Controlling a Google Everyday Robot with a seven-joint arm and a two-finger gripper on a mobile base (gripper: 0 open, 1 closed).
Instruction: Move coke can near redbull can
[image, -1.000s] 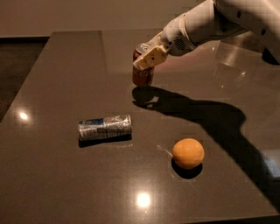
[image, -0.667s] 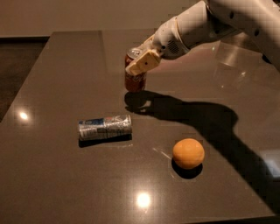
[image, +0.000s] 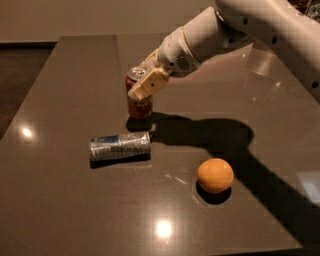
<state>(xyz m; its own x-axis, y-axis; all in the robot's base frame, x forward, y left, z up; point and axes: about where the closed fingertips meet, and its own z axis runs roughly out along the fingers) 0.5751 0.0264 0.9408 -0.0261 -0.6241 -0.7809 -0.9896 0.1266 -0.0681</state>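
Note:
The coke can (image: 139, 104) is red-brown with a silver top and is held upright just above the dark table (image: 65, 80), just behind the redbull can. My gripper (image: 141, 84) reaches in from the upper right and is shut on the coke can's upper part, one tan finger (image: 148, 85) across its front. The redbull can (image: 120, 146) is silver and blue and lies on its side, a short gap in front of the coke can.
An orange (image: 215, 175) sits on the table to the right of the redbull can. My white arm (image: 235, 25) stretches over the table's right half. The table's left edge (image: 20, 107) drops to a dark floor.
My gripper has carried the coke can to the left and toward the front, bringing it close behind the redbull can. The redbull can and orange have not moved.

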